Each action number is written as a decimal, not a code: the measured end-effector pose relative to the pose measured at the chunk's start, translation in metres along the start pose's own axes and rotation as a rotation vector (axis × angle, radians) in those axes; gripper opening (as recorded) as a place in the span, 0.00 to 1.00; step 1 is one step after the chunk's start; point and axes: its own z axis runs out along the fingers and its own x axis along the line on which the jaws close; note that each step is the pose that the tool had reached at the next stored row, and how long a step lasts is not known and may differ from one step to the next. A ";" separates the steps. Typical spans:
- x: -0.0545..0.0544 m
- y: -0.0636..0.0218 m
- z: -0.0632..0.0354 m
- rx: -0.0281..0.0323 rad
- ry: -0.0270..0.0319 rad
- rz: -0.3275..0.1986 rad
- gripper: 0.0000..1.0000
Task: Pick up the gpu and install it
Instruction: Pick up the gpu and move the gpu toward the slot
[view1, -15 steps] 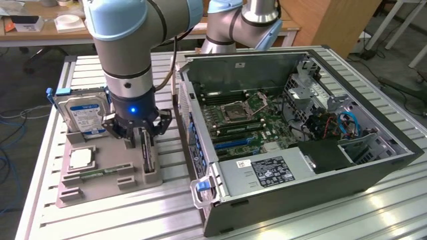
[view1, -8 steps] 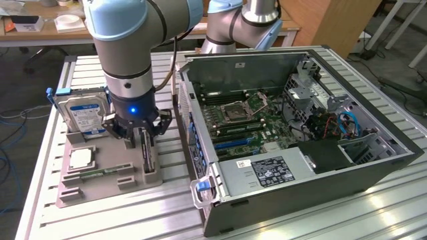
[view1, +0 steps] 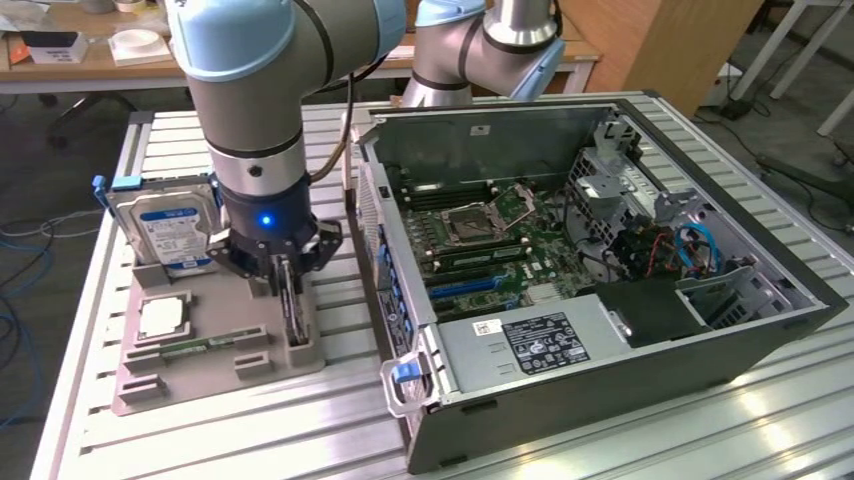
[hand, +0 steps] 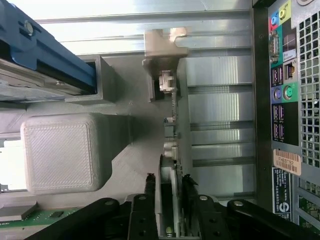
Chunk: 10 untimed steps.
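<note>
Standing edgewise in a grey plastic holder (view1: 200, 368) at lower left so both faces are reachable, the thin dark gpu card (hand: 170, 150) is straddled by the parted gripper (hand: 168, 178).

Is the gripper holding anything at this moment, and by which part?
Cannot be told. The gripper straddles the upper edge of the gpu, which stands on edge in the grey holder; no firm grip shows.

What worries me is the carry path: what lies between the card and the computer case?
A bare strip of slatted table separates the card from the computer case, seen in both the exterior and wrist views.
</note>
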 end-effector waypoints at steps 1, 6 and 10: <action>0.000 0.0000 0.0000 -0.0002 0.0002 0.000 0.33; 0.000 0.0000 0.0000 0.0000 0.0001 0.000 0.27; 0.000 0.0000 0.0000 0.0000 0.0001 0.000 0.27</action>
